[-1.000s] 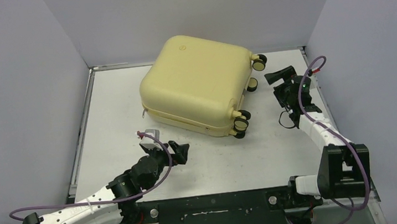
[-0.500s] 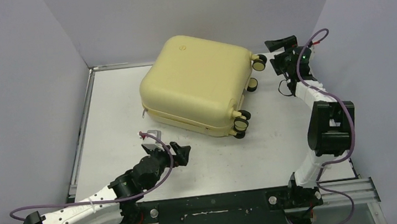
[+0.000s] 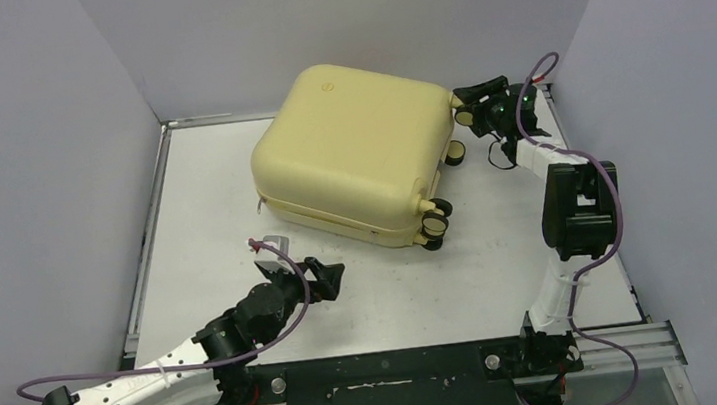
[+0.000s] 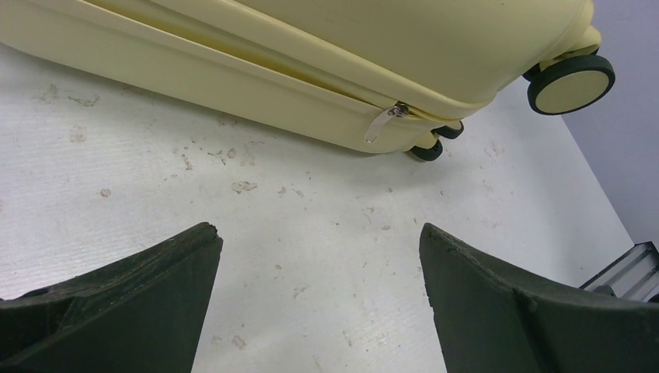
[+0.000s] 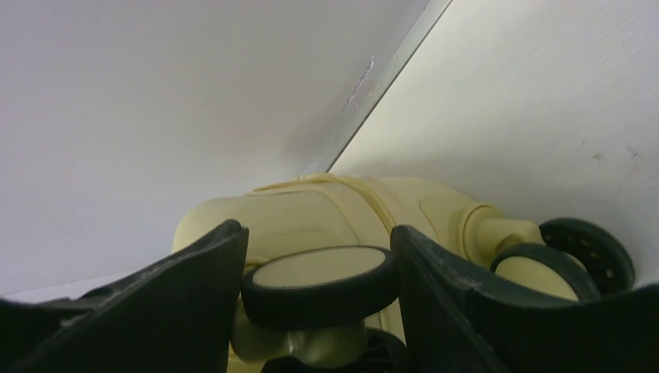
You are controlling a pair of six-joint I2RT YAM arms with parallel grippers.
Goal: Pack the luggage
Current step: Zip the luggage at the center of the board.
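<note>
- The luggage [image 3: 354, 148] lies flat on the table [image 3: 501, 258] with its lid down. The two yellow halves meet in a thin line along the side. It sits ahead of the left claw and well apart from it, and it is right up against the right claw.
- One wheel [image 5: 319, 284] at the far corner of the luggage sits between the fingers of the right claw [image 3: 465, 106]. One finger is on each side of it. The fingers are very close to the wheel, but I cannot tell if they are pinching it or just standing around it.
- I think the right claw goes for the wheel because it sticks out and is small enough to fit between the fingers. The smooth round shell gives nothing to grab. Holding the wheel could keep the luggage from sliding, or help turn it.
- The zipper pull [image 4: 382, 124] hangs from the side line, ahead of the left claw and a bit to its right. It is not touching that claw.
- The left claw [image 3: 327, 274] hovers low over the table with its fingers wide apart — nothing is between them. It points at the side with the zipper, so I think it is getting ready to work there.
- The zipper pull is thin and floppy — it could slip out of the fingers.
</note>
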